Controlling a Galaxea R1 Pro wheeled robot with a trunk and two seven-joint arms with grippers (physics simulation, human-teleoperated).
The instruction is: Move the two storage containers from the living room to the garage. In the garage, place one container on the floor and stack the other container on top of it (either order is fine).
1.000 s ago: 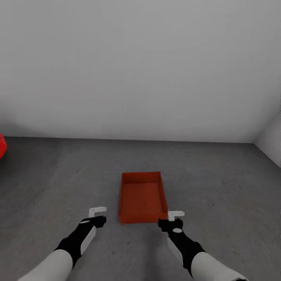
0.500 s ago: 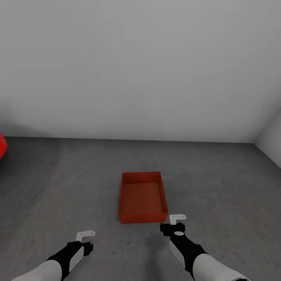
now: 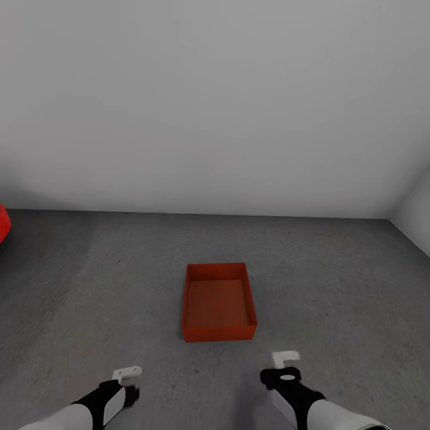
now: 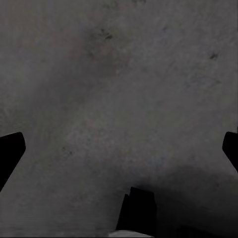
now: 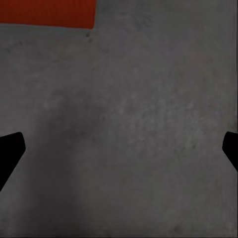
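Head view: one red-orange storage container (image 3: 218, 301) sat upright on the dark grey concrete floor (image 3: 89, 286) of the garage, open side up, nothing inside, roughly centred ahead of the robot and well short of the pale grey back wall (image 3: 215, 101). A second pale wall (image 3: 415, 221) met the back wall at the right-hand corner. A sliver of a bright red object (image 3: 3, 223) showed at the left edge of the head view, too cropped to identify. Left gripper (image 3: 127, 374) was low in the head view, left of the container and nearer the robot, apart from it, over bare concrete. Right gripper (image 3: 285, 359) was nearer the robot than the container's near right corner, also apart from it with floor showing between. Neither gripper touched the container. Left wrist view: both dark fingertips (image 4: 10, 153) sat at opposite edges of the picture with only speckled concrete (image 4: 119, 99) between them, so the jaws were spread wide and empty. Right wrist view: the same, fingertips (image 5: 11, 151) far apart at the edges, nothing held; a corner of the container (image 5: 47, 11) showed beyond the gripper, separated from it by bare floor (image 5: 129, 129).
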